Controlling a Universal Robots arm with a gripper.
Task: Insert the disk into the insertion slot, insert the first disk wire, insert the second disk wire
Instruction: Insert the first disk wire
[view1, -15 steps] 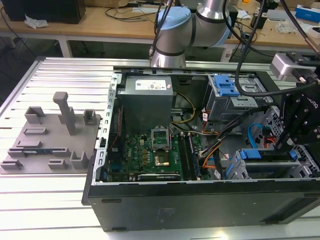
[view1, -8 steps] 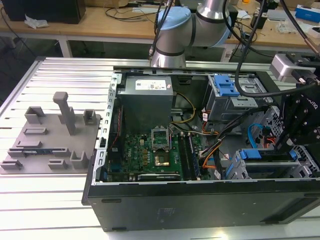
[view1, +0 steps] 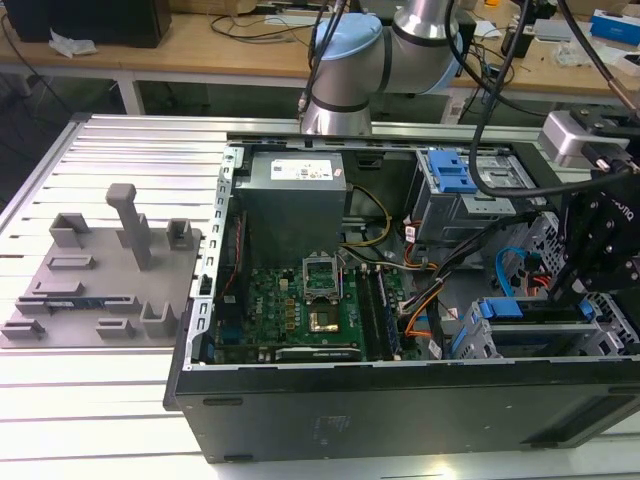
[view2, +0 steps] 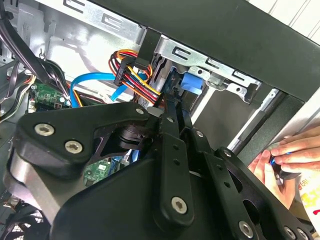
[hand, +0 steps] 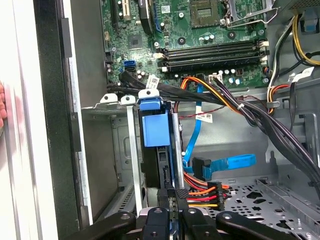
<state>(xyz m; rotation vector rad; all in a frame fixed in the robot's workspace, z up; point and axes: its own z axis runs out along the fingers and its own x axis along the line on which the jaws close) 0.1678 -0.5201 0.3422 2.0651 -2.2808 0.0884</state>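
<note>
My pincer (hand: 172, 197) grips the rear edge of the disk (hand: 155, 130), which stands in the slot (hand: 131, 150) at frame centre. Step in hand: disk insertion. I judge full seating calls for a straight push.

- Bright, even light; pale glare on the bench (view1: 130, 150) slats, far from the gripper (hand: 171, 193).
- Case (view1: 400, 420) interior shadowed around the gripper; the disk (hand: 155, 129) shows its blue frame bright.

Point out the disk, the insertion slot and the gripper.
the disk (hand: 155, 129): first wrist view, blue caddy tab.
the insertion slot (hand: 116, 146): first wrist view, cage's inner wall.
the gripper (hand: 172, 196): first wrist view, between fingertips.
</note>
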